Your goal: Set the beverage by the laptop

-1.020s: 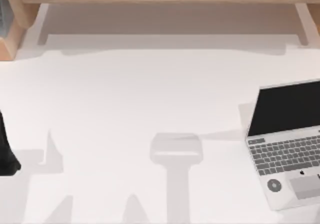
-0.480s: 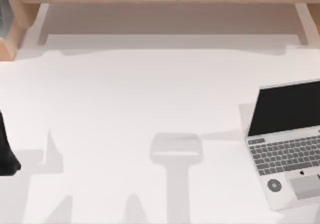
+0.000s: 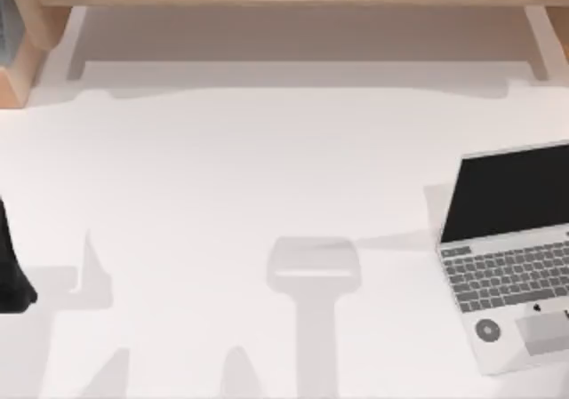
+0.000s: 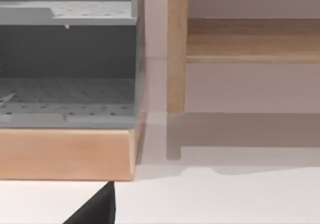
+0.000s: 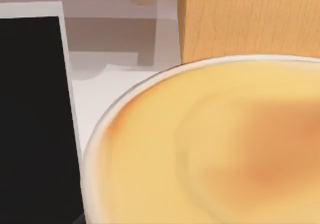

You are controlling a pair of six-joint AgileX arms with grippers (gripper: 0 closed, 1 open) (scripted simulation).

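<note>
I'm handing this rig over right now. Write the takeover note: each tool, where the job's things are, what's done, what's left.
Left arm: parked at the table's left edge, a dark part of it in the top view. Its wrist view looks at a grey perforated shelf unit and a wooden shelf leg.
Right arm: its wrist camera sits close over the beverage, a white-rimmed cup of tan liquid, with the laptop's black screen beside it.
Laptop: open at the table's right edge.
Done or left: whether the cup is resting or carried cannot be told; confirm placement beside the laptop.
</note>
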